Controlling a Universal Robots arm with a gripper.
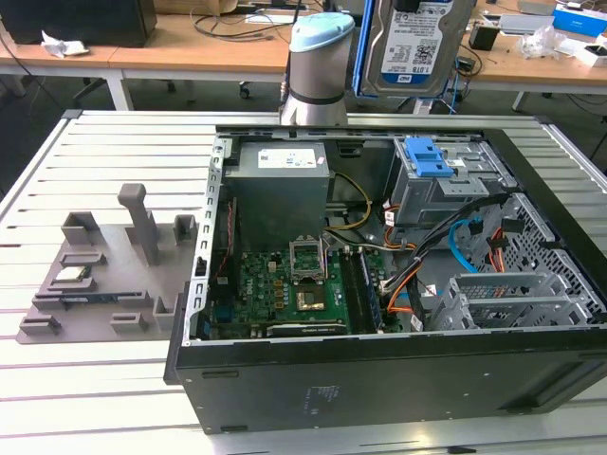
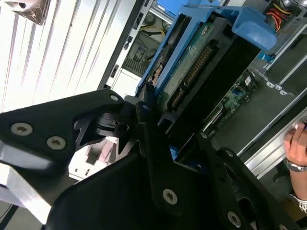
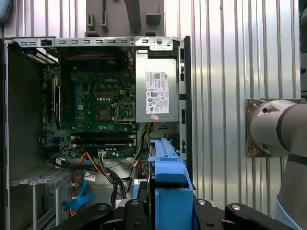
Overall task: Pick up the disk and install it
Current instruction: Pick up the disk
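Your slatted desk (image 1: 104, 389) carries the open computer case (image 1: 379, 389), laid on its side so the bays face up. The drive cage (image 1: 446, 175) sits far, toward the exterior view's right. High above it hangs the disk (image 1: 413, 43), upright. The pincer (image 3: 168, 211) is clamped across its blue bracket, which I judge keeps the connector edge free.

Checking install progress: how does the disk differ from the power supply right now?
The disk is held in the gripper above the case; the power supply sits mounted inside it. The disk is thin and flat; the power supply is a bulky box. The disk has a blue bracket; the power supply has none. Both are grey metal with white labels.
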